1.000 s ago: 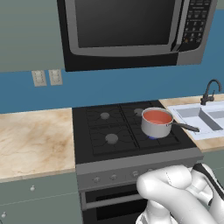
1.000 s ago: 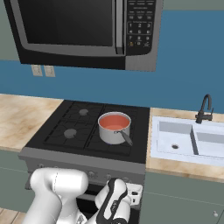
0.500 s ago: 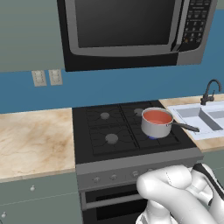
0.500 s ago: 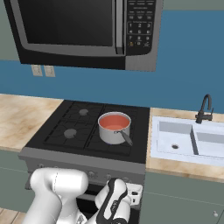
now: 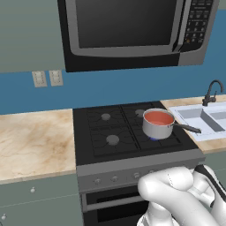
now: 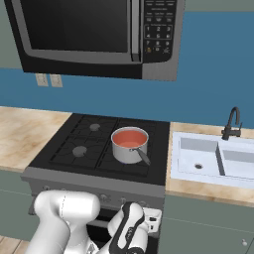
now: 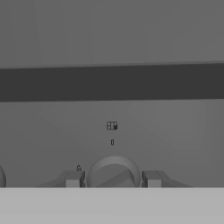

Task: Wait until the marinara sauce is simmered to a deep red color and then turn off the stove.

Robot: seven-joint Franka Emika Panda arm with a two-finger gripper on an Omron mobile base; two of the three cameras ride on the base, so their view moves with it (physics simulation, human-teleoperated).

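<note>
Nothing has moved since before. The gripper (image 7: pixel 113 178) is open, one finger on each side of a stove (image 5: pixel 132 137) knob (image 7: pixel 114 171). The marinara sauce (image 5: pixel 158 118) looks orange-red at 2 o'clock.

The marinara sauce (image 5: pixel 158 118) is seen as a smooth orange-red disc, flat and level, rimmed by a small shiny steel saucepan (image 6: pixel 130 151) whose dark straight handle is directed toward the sink side. The pan is set upright on the front right burner of the stove (image 5: pixel 112 139), a black four-burner gas cooktop with dark grates. A grey front panel with a row of small round knobs (image 7: pixel 113 171) is carried below, one knob being viewed close up.
</note>
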